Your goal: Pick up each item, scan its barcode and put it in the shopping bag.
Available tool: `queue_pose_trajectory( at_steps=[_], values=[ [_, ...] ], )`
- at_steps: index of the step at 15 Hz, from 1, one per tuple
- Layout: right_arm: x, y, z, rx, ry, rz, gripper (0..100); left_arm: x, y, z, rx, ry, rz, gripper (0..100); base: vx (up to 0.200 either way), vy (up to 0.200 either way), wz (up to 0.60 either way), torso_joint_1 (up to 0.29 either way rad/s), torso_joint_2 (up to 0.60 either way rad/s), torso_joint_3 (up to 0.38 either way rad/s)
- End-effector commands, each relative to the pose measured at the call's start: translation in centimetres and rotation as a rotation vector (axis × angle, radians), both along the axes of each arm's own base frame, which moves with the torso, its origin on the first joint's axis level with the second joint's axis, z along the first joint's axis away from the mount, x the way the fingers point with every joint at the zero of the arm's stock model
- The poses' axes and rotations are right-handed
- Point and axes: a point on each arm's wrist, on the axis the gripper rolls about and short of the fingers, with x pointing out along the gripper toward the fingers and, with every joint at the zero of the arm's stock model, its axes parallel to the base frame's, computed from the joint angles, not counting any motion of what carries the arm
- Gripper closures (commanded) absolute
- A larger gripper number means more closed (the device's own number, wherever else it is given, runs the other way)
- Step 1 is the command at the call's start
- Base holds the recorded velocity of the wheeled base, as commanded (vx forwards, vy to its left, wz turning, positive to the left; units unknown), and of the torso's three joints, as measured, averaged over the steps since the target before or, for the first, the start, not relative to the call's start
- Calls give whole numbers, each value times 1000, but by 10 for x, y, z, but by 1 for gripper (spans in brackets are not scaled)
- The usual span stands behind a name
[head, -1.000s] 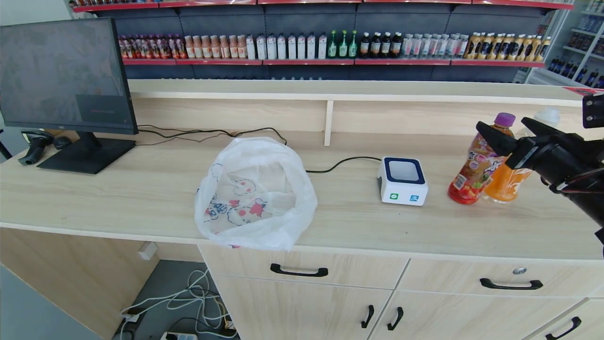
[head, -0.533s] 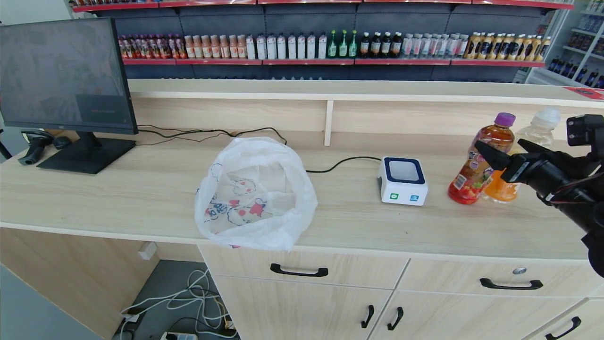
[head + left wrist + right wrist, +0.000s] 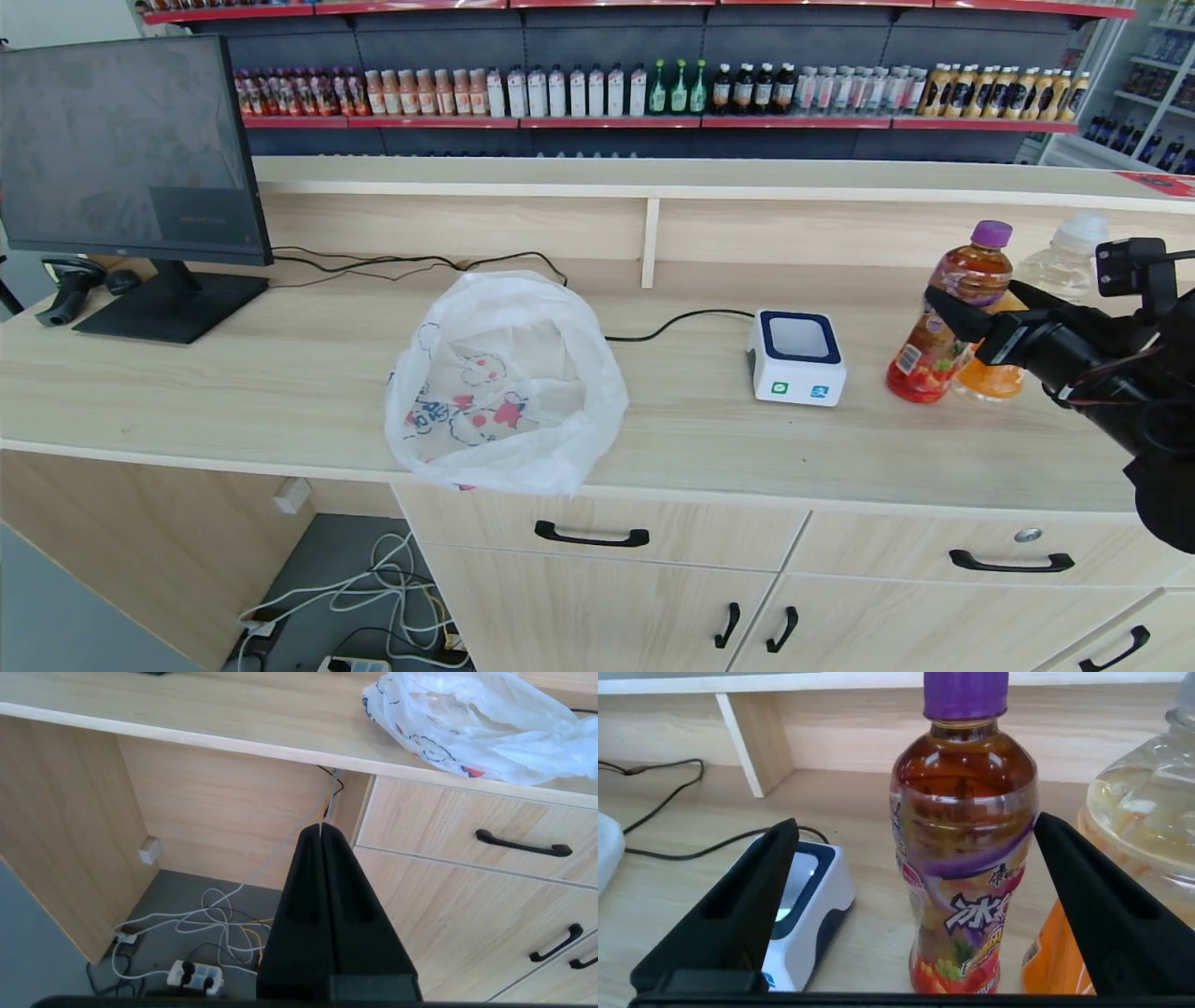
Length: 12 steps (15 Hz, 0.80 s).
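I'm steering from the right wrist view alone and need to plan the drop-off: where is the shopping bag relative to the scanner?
Observer: The shopping bag lies on the counter, to the robot's left of the scanner, with its mouth open.
Operator: Is the left end effector free to help?
Observer: The left end effector is shut and holds nothing. It is down in front of the counter's drawers.

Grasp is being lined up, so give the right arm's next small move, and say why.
Probably ease the right gripper forward a little: its jaws stand open either side of the purple-capped tea bottle, which sits nearer the right-hand finger and perhaps not yet fully between them. The orange drink bottle stands close beside it.
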Motion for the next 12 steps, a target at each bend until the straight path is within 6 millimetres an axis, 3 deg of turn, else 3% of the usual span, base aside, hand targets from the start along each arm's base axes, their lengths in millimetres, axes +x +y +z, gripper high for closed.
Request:
queue_pose_trajectory(
  at_steps=[1,7,12],
  values=[
    [10,-2,-11,-5,10,-2,0,0,0,0,-1,1,0,100,0,0,0,0,0,0],
    [23,-6,-35,4,62,-9,0,0,0,0,-1,1,0,100,0,0,0,0,0,0],
    [45,-9,-50,21,72,-11,0,0,0,0,-1,1,0,100,0,0,0,0,0,0]
  ],
)
